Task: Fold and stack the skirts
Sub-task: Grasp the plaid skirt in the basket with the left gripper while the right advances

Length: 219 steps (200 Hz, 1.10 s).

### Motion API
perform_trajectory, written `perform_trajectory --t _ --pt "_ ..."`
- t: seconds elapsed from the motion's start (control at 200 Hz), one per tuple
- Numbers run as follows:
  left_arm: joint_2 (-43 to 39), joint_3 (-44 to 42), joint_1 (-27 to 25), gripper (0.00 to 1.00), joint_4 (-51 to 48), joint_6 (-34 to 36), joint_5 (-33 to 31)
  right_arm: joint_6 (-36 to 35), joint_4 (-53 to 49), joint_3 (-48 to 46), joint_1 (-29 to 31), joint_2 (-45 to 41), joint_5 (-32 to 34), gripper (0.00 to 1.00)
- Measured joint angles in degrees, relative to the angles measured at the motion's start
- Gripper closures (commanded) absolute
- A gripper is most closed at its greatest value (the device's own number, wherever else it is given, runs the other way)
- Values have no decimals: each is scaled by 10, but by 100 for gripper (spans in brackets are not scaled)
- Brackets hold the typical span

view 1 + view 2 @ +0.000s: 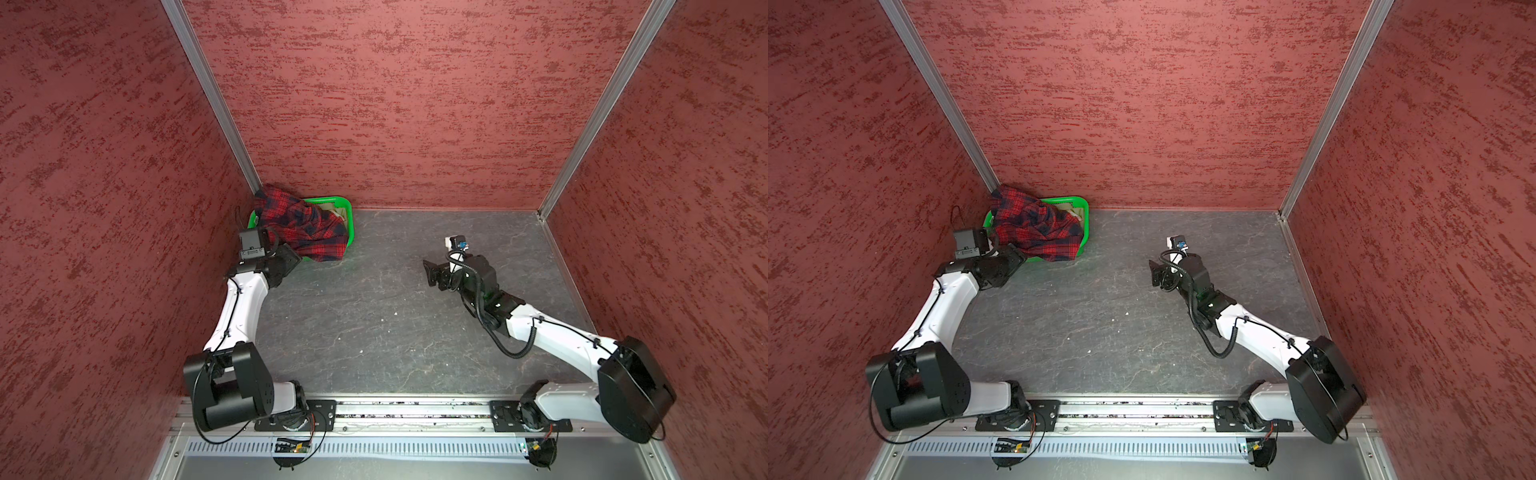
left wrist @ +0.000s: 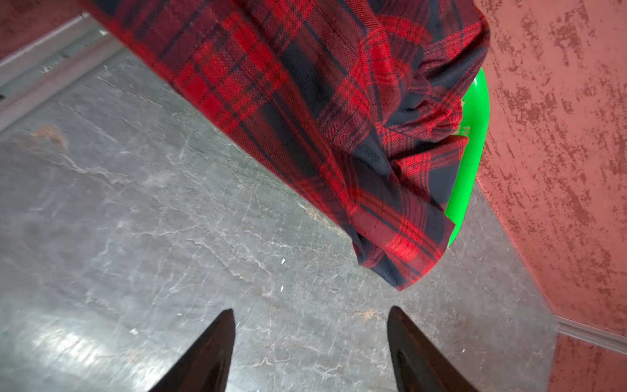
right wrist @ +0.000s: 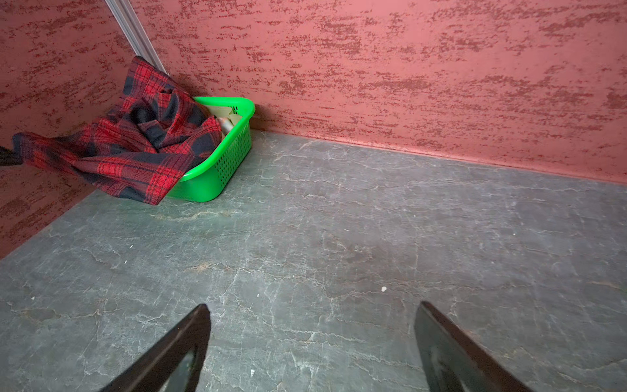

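Plaid skirt [image 1: 307, 226] heaped in green basket [image 1: 332, 200] at far left corner, one flap spilling over front rim; nothing folded yet. Left gripper [image 2: 311, 309] poised just short of hanging flap, fingers partly apart, nothing between them, likely lining up pinch on hem. Right gripper [image 3: 312, 304] hovers wide open, empty, over mid-table [image 1: 374, 324], probably future folding ground. Pale cloth under plaid, possibly other skirts; too hidden to tell.

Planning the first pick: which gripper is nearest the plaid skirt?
The left gripper, close beside the plaid skirt draped over the green basket; the right gripper stands well apart.
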Motion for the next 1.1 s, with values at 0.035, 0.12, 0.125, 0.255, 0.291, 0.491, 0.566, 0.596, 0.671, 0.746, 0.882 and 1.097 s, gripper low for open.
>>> perform_trajectory --t 0.035,0.12,0.125,0.255,0.291,0.491,0.566,0.596,0.671,0.746,0.882,1.097 --pt "9 0 0 42 7 -4 0 -1 0 2 3 0 0 6" --pt "30 1 1 50 24 -16 -6 -3 0 8 7 0 1 6" --pt "31 1 1 50 24 -15 -7 -3 0 8 7 0 1 6" --pt "63 13 3 71 55 -27 -14 -6 -1 11 13 0 2 6" --pt "70 16 3 76 66 -28 -16 -7 -1 11 14 0 3 6" --pt "99 40 2 100 115 -36 -21 -9 -6 11 19 0 10 5" --pt "105 61 0 100 117 -33 -26 -9 -7 11 21 -1 12 5" --pt "106 68 0 100 120 -33 -28 -10 -8 11 21 -2 13 5" --pt "105 80 -1 100 125 -30 -31 -11 -8 11 21 -3 13 5" --pt "104 86 -2 84 124 -29 -34 -12 -8 11 21 -5 15 5" --pt "99 89 -2 44 100 -26 -42 -13 -9 11 21 -5 17 5" --pt "90 89 10 39 55 -18 -41 -13 -8 10 23 -5 16 4"
